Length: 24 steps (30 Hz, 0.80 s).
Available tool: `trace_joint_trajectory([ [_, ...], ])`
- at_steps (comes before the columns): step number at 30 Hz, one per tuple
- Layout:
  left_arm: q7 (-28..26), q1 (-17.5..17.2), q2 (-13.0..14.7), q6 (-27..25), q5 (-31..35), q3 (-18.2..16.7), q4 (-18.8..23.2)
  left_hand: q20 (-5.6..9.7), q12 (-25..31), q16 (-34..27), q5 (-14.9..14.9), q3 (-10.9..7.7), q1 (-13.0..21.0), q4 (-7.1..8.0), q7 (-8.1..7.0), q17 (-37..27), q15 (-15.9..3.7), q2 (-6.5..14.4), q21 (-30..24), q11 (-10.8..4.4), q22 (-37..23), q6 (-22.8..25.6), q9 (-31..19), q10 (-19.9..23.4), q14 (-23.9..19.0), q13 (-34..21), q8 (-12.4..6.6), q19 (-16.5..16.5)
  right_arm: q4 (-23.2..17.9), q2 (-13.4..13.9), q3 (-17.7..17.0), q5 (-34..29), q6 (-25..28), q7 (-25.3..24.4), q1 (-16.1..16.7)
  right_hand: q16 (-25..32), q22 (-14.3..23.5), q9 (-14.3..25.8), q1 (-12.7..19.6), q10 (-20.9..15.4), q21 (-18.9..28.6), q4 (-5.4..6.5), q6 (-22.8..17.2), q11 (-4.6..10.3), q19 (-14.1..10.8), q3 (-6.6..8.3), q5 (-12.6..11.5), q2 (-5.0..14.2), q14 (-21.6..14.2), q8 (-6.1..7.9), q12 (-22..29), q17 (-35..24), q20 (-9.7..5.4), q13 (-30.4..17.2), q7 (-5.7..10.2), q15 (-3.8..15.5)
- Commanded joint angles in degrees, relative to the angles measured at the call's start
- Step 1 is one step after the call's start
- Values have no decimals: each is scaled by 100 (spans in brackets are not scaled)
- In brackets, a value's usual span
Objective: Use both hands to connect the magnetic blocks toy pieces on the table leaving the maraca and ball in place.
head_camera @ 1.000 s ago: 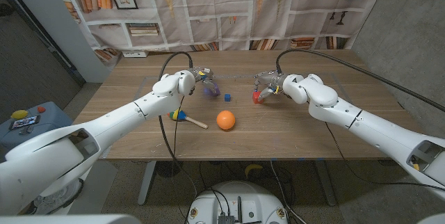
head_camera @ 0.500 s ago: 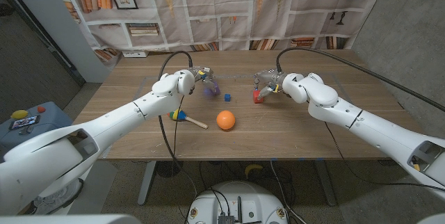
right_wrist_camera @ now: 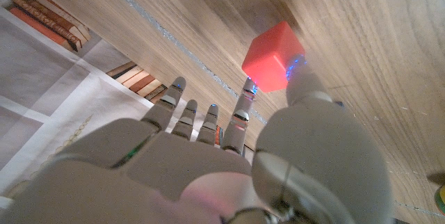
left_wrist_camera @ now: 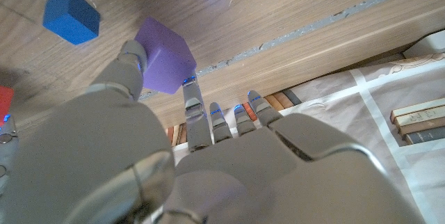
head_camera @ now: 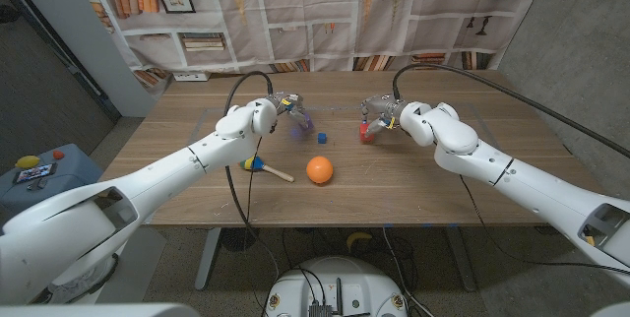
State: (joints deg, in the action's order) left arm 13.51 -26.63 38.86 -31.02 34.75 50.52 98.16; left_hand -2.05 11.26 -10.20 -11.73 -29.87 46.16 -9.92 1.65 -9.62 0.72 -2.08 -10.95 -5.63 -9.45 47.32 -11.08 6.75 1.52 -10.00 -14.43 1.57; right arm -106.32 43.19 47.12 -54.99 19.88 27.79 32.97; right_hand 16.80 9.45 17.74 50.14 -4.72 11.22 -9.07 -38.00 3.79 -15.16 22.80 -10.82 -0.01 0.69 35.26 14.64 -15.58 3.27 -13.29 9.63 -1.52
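**A:** So where was everything on the wooden table (head_camera: 423,184)?

**B:** Nearest you, the orange ball (head_camera: 319,169) and maraca (head_camera: 258,165) sat untouched. Farther back, the blue block (head_camera: 321,138) lay loose between your hands. Your left hand (head_camera: 281,110) pinched the purple block (left_wrist_camera: 164,64); your right hand (head_camera: 378,117) pinched the red block (right_wrist_camera: 274,58).

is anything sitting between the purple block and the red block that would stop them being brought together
Only the small blue block lies on the table roughly between the purple block in the left hand and the red block in the right hand.
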Motion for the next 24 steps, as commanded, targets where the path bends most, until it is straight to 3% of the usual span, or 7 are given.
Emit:
trace_joint_trajectory([
  [1,-229,-184,-14,-183,-20,-93,292,4,-5,-18,-34,17,35,10,-490,-12,10,48,23,6,-24,531,-22,47,-44,-13,-18,-3,-220,-121,36,-391,415,43,108,51,15,85,125,-57,31,-18,-377,-17,-73,-13,5,119,-66,149,28,-18,8,-5,309,4],
  [10,-330,-342,47,-340,1,-148,583,2,-3,-21,-36,28,41,11,-480,-12,11,56,23,11,-24,523,-24,60,-58,-13,-3,-1,-309,-229,37,-557,526,-3,145,73,16,82,182,-129,70,-41,-368,-30,-249,-21,14,120,-124,153,29,-17,35,5,310,37],
  [24,-510,-534,70,-509,-2,-220,876,4,-4,-19,-39,48,53,10,-488,-12,10,65,24,12,-24,532,-26,72,-68,-13,14,-1,-479,-328,49,-948,582,-53,228,96,16,29,249,-214,58,-51,-368,-10,-305,-17,24,156,-177,130,35,-18,-2,13,308,69],
])
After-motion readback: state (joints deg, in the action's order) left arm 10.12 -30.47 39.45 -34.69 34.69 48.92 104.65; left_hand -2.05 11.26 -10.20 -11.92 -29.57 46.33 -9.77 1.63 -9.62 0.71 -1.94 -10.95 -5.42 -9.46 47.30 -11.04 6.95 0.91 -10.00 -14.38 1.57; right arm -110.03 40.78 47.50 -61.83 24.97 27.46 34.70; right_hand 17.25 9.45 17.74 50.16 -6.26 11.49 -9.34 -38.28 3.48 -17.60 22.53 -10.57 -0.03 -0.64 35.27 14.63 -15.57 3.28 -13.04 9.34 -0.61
